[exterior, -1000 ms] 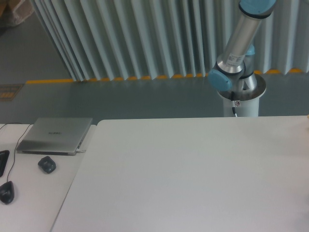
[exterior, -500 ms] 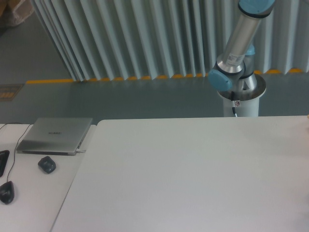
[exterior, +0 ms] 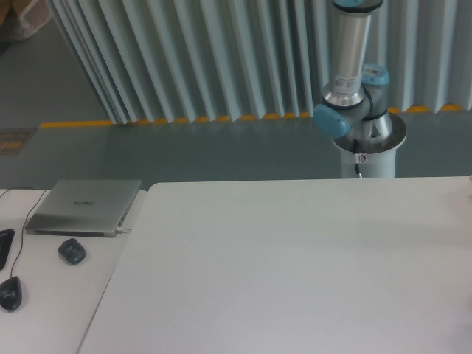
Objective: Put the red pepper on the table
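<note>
Camera view, fixed and looking down from the near side: the red pepper is not visible anywhere in the frame, so I cannot say where it sits. The table (exterior: 295, 273), a large plain white top, fills the lower centre and right of the picture, its far edge running level across the middle of the frame and its left edge slanting down toward the bottom left.

My gripper is out of the frame too, so I cannot tell whether its fingers are spread or closed, or whether they carry anything. What shows of me is only the lower arm (exterior: 348, 51): a silver tube rising nearly upright to the top edge at the upper right, with a pale blue joint cap (exterior: 330, 120) at its foot. Under that is my round white base (exterior: 369, 151), standing on the grey floor just beyond the far edge of the table.

Left of the table, touching or very nearly touching its slanted edge, is a narrower white desk (exterior: 51, 295). On it lies a closed silver laptop (exterior: 85, 206) at the middle left, with a thin dark cable trailing along its left side. Just below the laptop is a dark mouse (exterior: 71, 251), and a second dark mouse (exterior: 10, 294) lies near the lower left edge.

Behind everything, a wall of pale vertical slats (exterior: 221, 59) spans the top of the frame, with a yellow floor stripe (exterior: 147, 122) running along its foot.
</note>
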### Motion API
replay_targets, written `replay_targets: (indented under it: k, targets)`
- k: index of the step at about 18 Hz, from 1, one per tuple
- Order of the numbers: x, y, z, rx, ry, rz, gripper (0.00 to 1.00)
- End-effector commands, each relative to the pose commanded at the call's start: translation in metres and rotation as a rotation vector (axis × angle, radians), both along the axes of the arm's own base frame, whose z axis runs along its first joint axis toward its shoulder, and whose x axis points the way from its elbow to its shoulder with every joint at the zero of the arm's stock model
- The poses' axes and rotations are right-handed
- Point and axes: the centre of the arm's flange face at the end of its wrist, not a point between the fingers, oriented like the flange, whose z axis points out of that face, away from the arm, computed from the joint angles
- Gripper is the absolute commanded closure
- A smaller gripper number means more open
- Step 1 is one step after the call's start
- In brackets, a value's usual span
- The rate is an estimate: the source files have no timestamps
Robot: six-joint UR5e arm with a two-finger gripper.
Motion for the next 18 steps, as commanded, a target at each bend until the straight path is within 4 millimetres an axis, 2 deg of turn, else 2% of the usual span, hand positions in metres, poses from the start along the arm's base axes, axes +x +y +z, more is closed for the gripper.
replay_targets:
  k: [3, 4, 6, 11, 12, 14, 15, 18]
  targets:
    - [0.027, 0.059, -0.023, -0.066, 0.010, -0.087, 0.70]
    - [0.037, 0.084, -0.039, -0.099, 0.000, -0.136, 0.70]
    - [0.068, 0.131, -0.061, -0.123, -0.001, -0.224, 0.70]
    - [0.141, 0.211, -0.099, -0.157, -0.009, -0.342, 0.66]
    - [0.150, 0.224, -0.112, -0.177, 0.007, -0.338, 0.65]
    - [0.169, 0.243, -0.125, -0.213, 0.041, -0.336, 0.65]
    - [0.171, 0.247, -0.137, -0.227, 0.033, -0.338, 0.65]
    - [0.177, 0.250, -0.141, -0.231, 0.030, -0.349, 0.63]
